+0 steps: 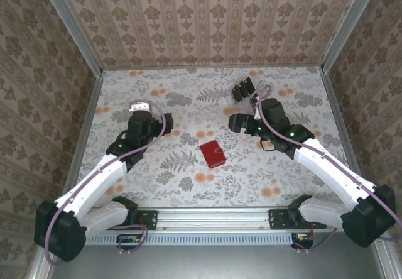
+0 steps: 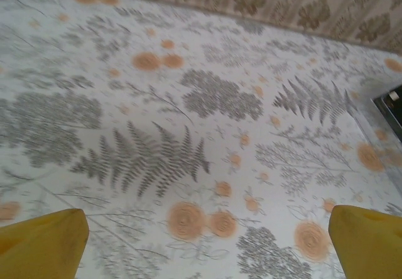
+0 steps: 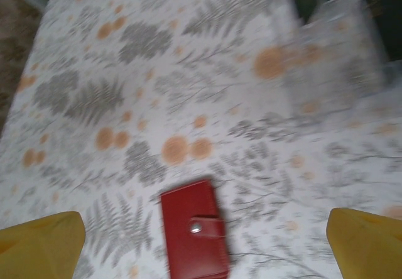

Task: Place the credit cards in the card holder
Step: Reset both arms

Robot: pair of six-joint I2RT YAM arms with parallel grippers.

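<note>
card holder [image 1: 212, 154] lies closed; credit cards [image 1: 244, 90] stand on edge beyond it, to its right. left gripper [image 2: 207, 247] and right gripper [image 3: 204, 244] gape empty. cards look thin, stiff, slick: likely pinch a top edge across its faces
</note>
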